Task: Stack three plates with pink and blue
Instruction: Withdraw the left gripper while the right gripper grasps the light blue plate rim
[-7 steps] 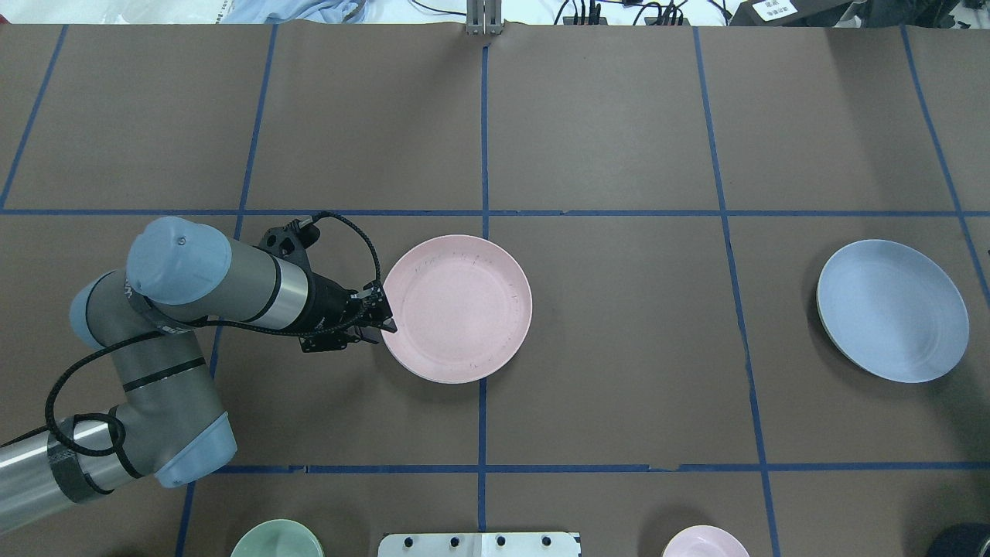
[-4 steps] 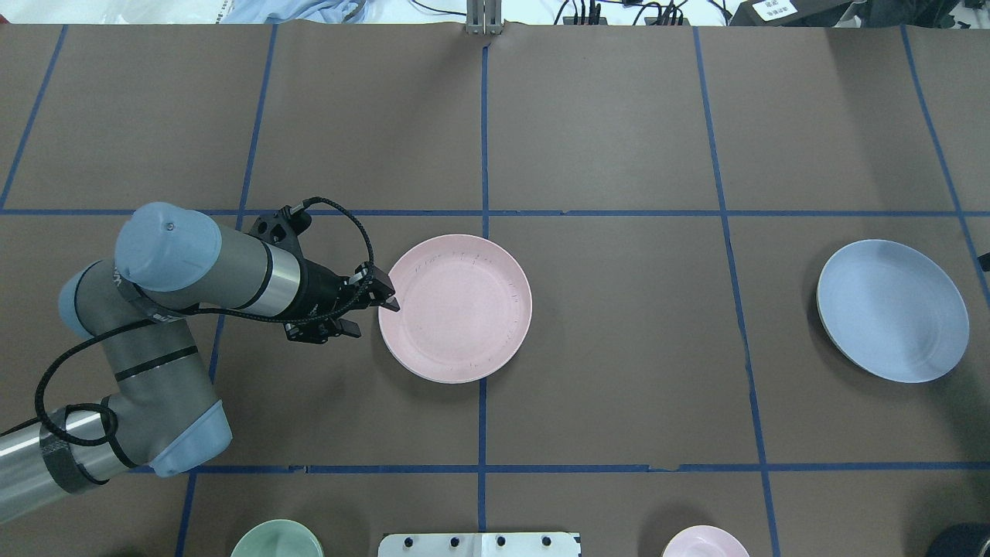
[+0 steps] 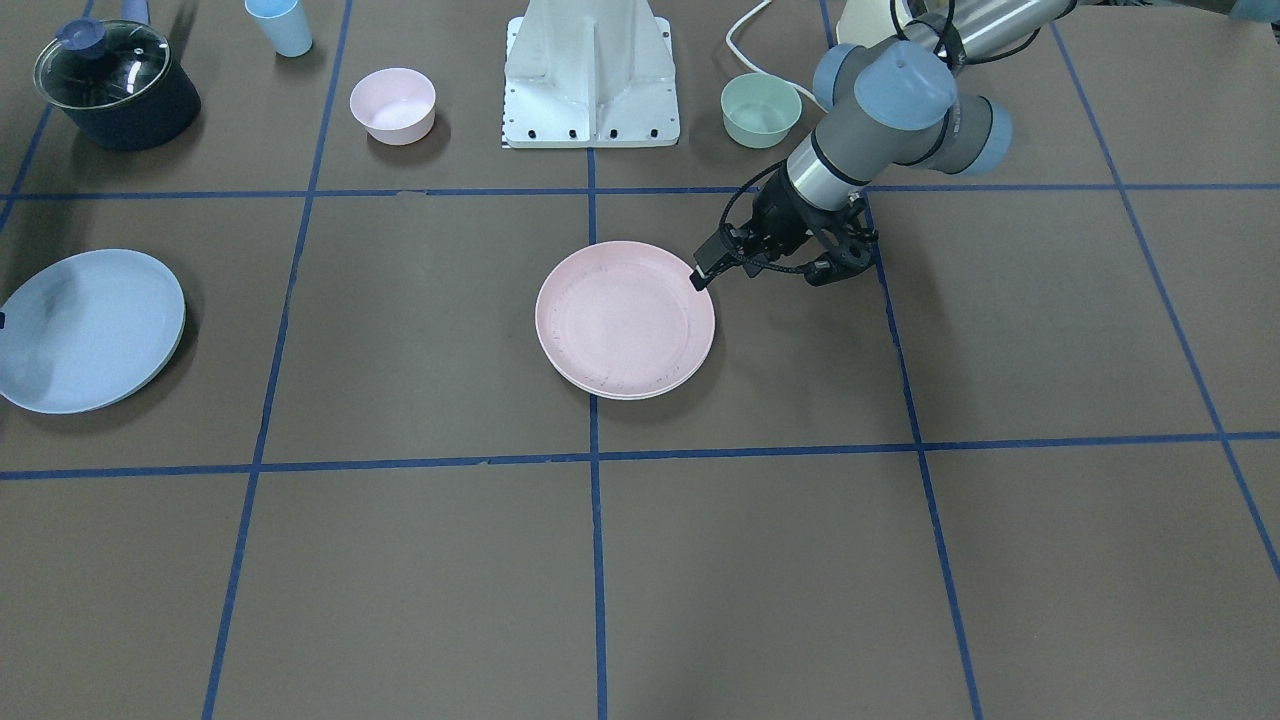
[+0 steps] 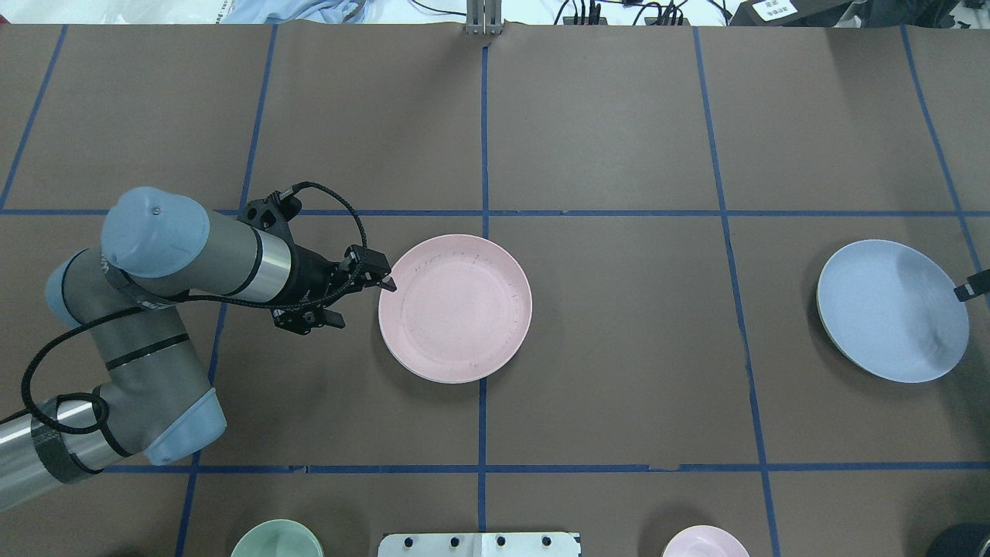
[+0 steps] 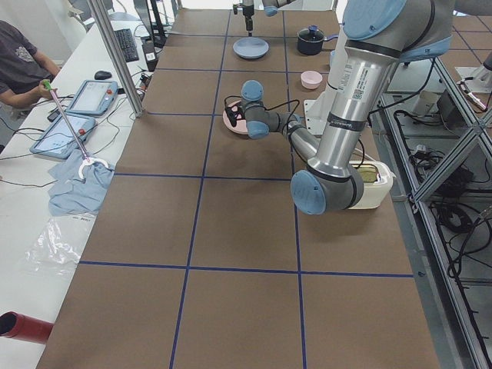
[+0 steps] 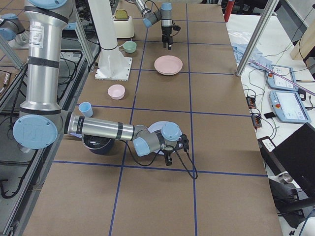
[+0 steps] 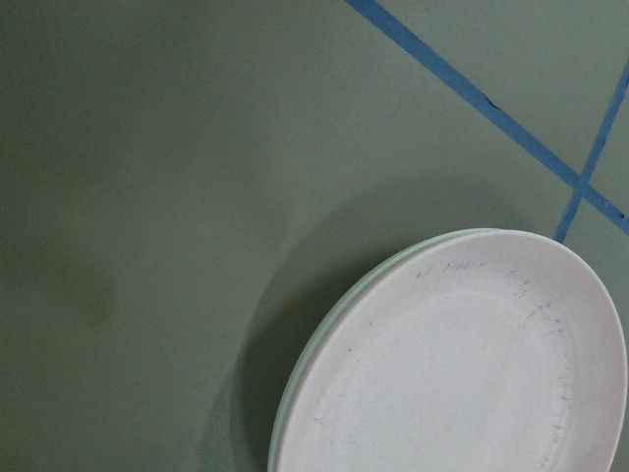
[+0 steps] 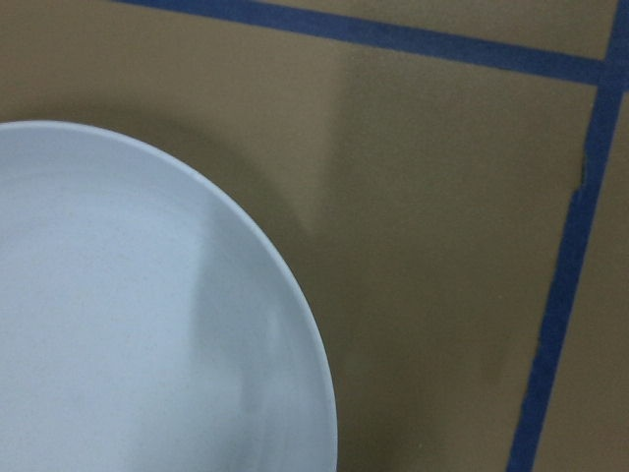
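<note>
Overhead exterior: pink plate [image 4: 455, 308] atop seemingly cream plate [image 7: 329, 315], left gripper [image 4: 387, 283] just beside its rim, finger gap indiscernible.

Green bowl [image 3: 760, 108], pink bowl [image 3: 392, 104], pot [image 3: 115, 85], possibly toaster [image 6: 124, 25]

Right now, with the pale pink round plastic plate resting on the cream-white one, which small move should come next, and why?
Probably the right end effector should move to the rim of the light blue round plastic plate: it lies far from the pale pink round plastic plate, which covers the cream-white round plastic plate.
</note>
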Available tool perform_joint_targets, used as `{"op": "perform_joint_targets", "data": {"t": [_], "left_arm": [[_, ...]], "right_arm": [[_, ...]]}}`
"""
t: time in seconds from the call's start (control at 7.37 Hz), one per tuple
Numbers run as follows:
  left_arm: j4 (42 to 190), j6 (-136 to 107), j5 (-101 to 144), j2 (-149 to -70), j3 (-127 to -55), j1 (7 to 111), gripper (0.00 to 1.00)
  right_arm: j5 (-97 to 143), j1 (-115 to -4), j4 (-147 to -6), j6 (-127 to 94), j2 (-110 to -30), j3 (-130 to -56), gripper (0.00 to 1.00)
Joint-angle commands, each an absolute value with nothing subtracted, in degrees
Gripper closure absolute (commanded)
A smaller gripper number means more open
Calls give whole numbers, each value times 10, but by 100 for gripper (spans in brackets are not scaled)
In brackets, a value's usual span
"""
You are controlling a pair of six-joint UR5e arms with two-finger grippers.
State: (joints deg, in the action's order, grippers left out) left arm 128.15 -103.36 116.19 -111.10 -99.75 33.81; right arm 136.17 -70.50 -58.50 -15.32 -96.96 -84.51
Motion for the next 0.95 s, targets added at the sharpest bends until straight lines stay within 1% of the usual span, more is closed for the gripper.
{"op": "perform_joint_targets", "data": {"t": [0.0, 0.14, 0.27, 0.41, 0.54, 0.68, 0.81], "left_arm": [[1281, -1033, 1162, -1110, -1005, 344, 0], [1281, -1034, 1162, -1107, -1005, 344, 0], [1281, -1033, 1162, -1102, -1006, 345, 0], [1281, -1032, 1163, -1101, -1006, 354, 0], [1281, -1018, 1165, -1094, -1009, 364, 0], [1273, -984, 1166, -1076, -1026, 366, 0], [1239, -955, 1167, -1066, -1047, 378, 0]], "right_arm": [[1363, -697, -584, -153, -968, -834, 8], [1364, -695, -584, -154, -968, -832, 18], [1365, -688, -585, -154, -968, -832, 32], [1365, -684, -585, -158, -967, -832, 39], [1365, -680, -585, -163, -963, -832, 52], [1364, -679, -584, -167, -963, -831, 77], [1365, -679, -584, -168, -963, -831, 100]]}}
